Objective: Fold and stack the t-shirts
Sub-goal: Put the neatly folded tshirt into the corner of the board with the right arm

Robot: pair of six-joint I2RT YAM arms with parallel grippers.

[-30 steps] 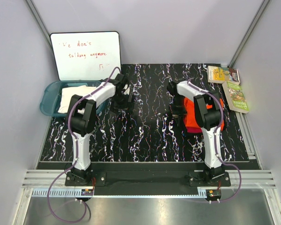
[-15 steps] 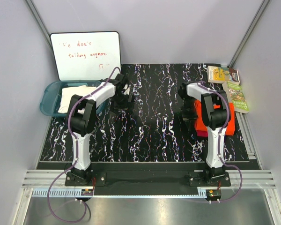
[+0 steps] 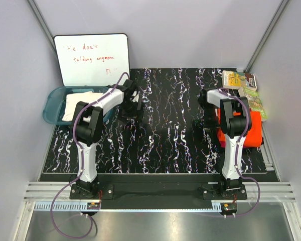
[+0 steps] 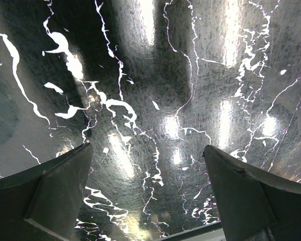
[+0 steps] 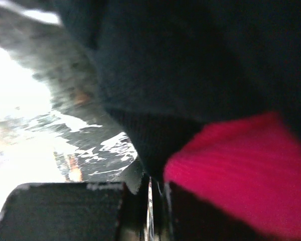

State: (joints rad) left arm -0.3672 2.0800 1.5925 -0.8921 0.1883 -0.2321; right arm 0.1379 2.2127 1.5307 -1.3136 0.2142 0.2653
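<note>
The bright orange t-shirt (image 3: pixel 251 131) lies folded at the table's right edge, mostly hidden under my right arm. My right gripper (image 3: pixel 212 120) is at its left edge. In the right wrist view the gripper (image 5: pixel 150 201) has its jaws pressed together on fabric, with the magenta-pink t-shirt (image 5: pixel 231 170) bulging beside them and dark, shadowed cloth above. The cream-white t-shirt (image 3: pixel 80 103) lies in the teal tub (image 3: pixel 51 108). My left gripper (image 3: pixel 132 111) hovers open and empty over the marbled black mat (image 4: pixel 155 100), its fingers (image 4: pixel 55 186) wide apart.
A whiteboard (image 3: pixel 93 57) leans on the back wall behind the tub. Colourful booklets (image 3: pixel 238 79) lie at the back right, close to the orange shirt. The table's right rail (image 3: pixel 267 150) runs just beyond the shirt.
My right gripper has dragged the orange and pink shirts to the right, from mid-right of the mat to the right edge. The left arm has not moved.
</note>
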